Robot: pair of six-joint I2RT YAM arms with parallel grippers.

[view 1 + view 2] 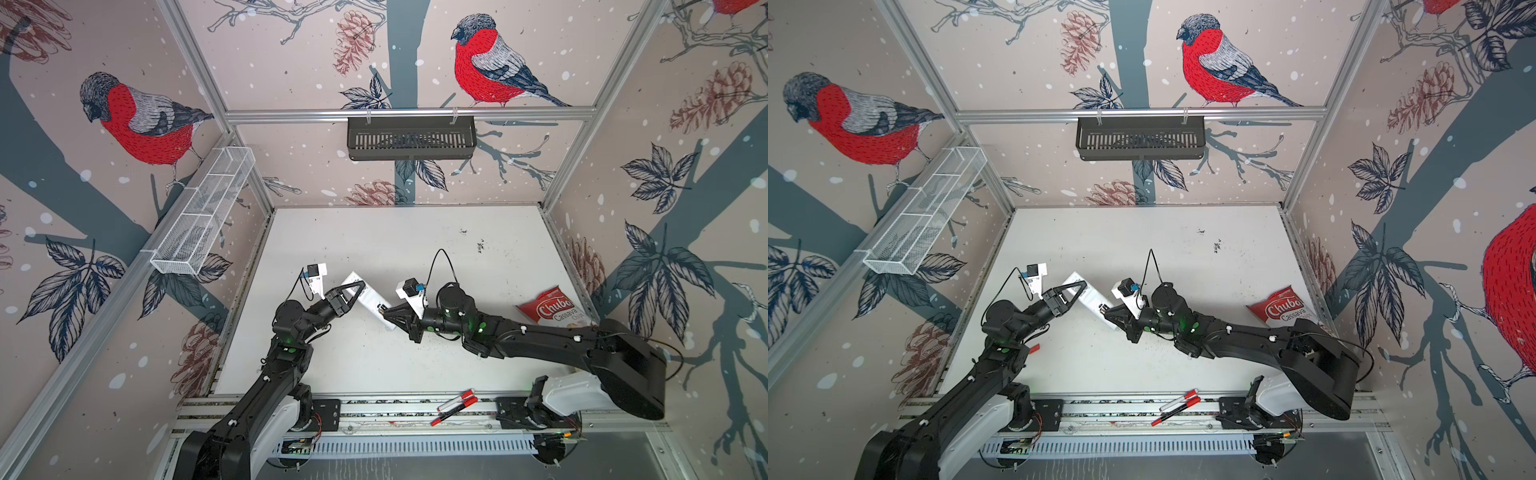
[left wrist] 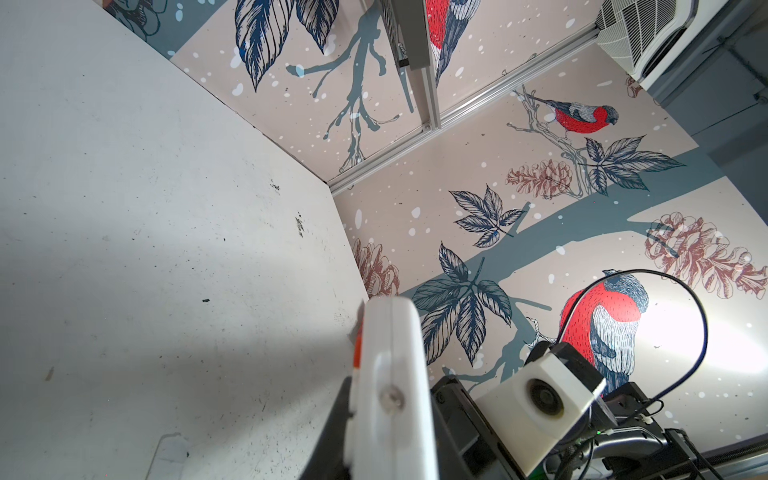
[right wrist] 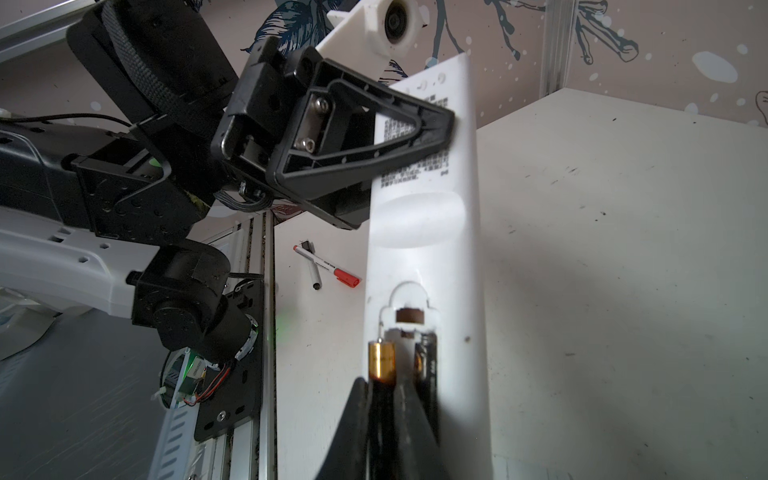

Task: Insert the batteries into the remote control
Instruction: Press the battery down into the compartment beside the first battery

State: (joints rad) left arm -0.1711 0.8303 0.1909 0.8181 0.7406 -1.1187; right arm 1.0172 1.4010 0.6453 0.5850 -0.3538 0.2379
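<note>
The white remote control [image 1: 371, 298] [image 1: 1091, 298] hangs tilted above the table, printed back up, with my left gripper [image 1: 356, 287] [image 1: 1077, 286] shut on its far end. The left wrist view shows the remote [image 2: 390, 365] edge-on between the left gripper's [image 2: 390, 424] jaws. My right gripper [image 1: 384, 310] [image 1: 1105, 309] [image 3: 384, 388] is shut on a dark battery [image 3: 382, 359], copper end forward, at the remote's [image 3: 424, 232] open compartment. A second battery [image 3: 427, 361] lies inside that compartment. The left gripper [image 3: 436, 129] clamps the printed end.
Red-and-white marker pens [image 1: 455, 405] [image 1: 1177, 405] lie on the front rail. Another marker [image 3: 328, 266] lies on the table near the left arm. A red chips bag [image 1: 555, 311] [image 1: 1283, 311] sits at the right wall. A black basket [image 1: 411, 137] and a white wire basket [image 1: 203, 216] hang on the walls.
</note>
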